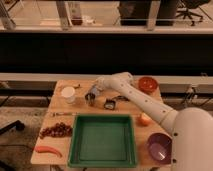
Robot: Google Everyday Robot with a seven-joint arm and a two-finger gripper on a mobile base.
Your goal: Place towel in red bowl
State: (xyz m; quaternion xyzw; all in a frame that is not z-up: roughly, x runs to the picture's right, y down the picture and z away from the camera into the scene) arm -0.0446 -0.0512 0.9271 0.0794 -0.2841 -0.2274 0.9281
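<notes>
The camera view looks down over the robot's white arm onto a wooden surface [62, 107]. Nearest lie a purple bowl [159, 148] at the right front corner, a big green tray [103, 140] in the middle, and an orange-red pepper [48, 150] at the left front. Behind those sit a cluster of dark grapes [55, 131] on the left and a small orange fruit [145, 119] on the right.

Farther back, the tool [91, 96] is raised above the surface, next to a small metal cup [90, 98] and a white cup [68, 94]. Its jaws are fully closed. The towel should be there, but it cannot be made out — whether cloth is pinched is not visible. A small dark object [110, 104] lies just right of the tool.

The red bowl [148, 84] stands at the far right corner, well apart from the tool.

In my judgement the step is the grasp and lift. Rise straight up first — enough to clear the metal cup and the dark object — then carry right and back, stopping above the bowl's middle before letting go.
</notes>
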